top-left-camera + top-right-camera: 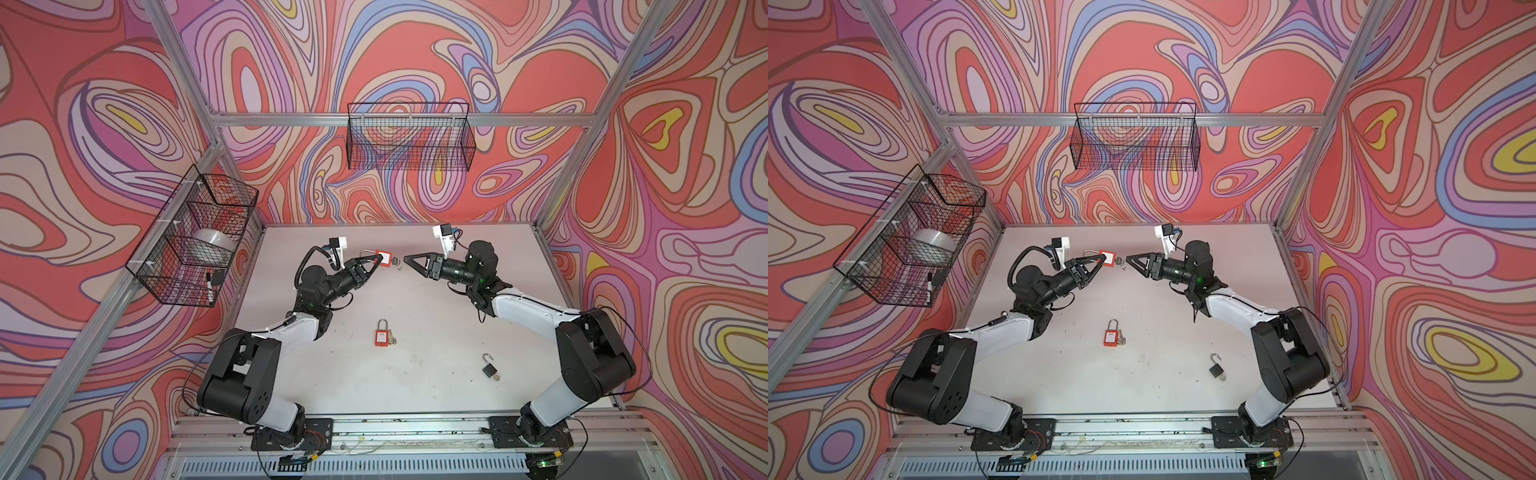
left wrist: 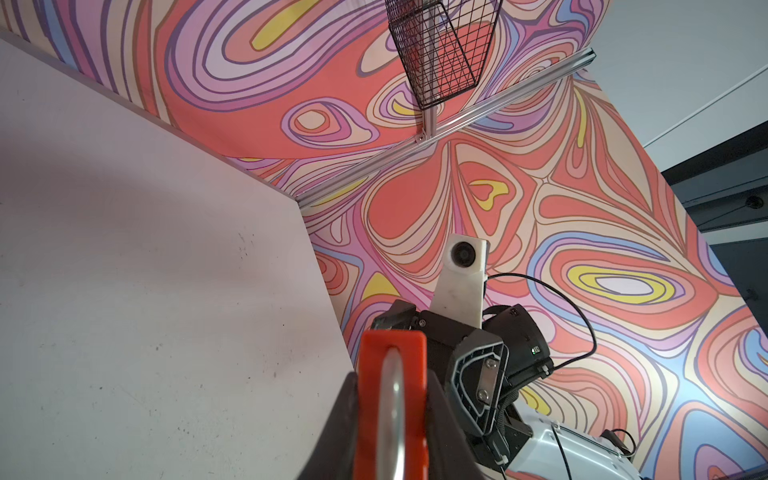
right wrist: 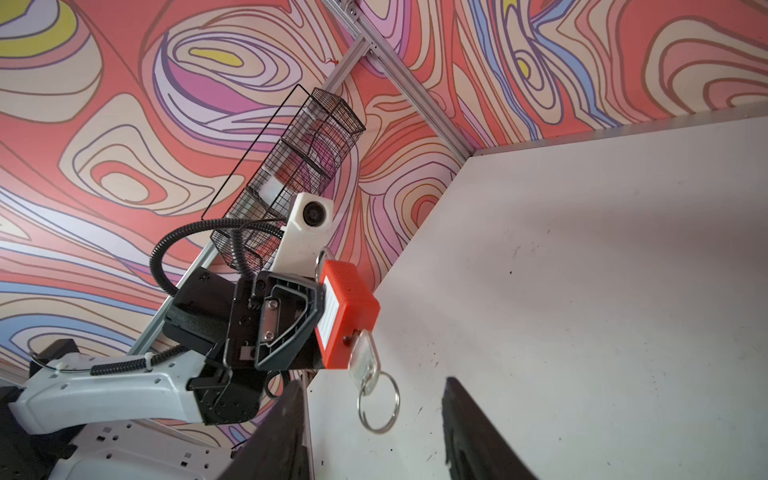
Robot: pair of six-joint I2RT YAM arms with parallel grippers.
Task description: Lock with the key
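We see the left end effector [image 1: 376, 260] pinching the red padlock [image 1: 383, 257] across its flat faces, holding it in the air above the worktop [image 1: 415, 390]. The padlock's long axis lies roughly level. Its steel shackle [image 1: 367, 252] points back past the left fingertips, and its keyway end faces the right end effector [image 1: 407, 258]. In the right wrist view the padlock body [image 3: 347, 307] is a blocky, smooth orange-red plastic case with rounded edges and a white label on one broad face. The key [image 3: 365, 359] sticks out of the bottom end along the same axis. It has a flat, pale, shiny head, and a thin round wire key ring [image 3: 379, 405] hangs from it. The right end effector's two dark, matte, wedge-shaped fingers [image 3: 286, 432] stand spread apart, gripping nothing. The ring shows in the gap between them, and in both top views their tips sit just beside the key without touching it. On the worktop, lower than both end effectors and nearer the arm bases, lies a spare red padlock [image 1: 380, 337], flat with its shackle pointing toward the end effectors. A small black padlock [image 1: 489, 369] lies nearer the right arm, its shackle swung out.
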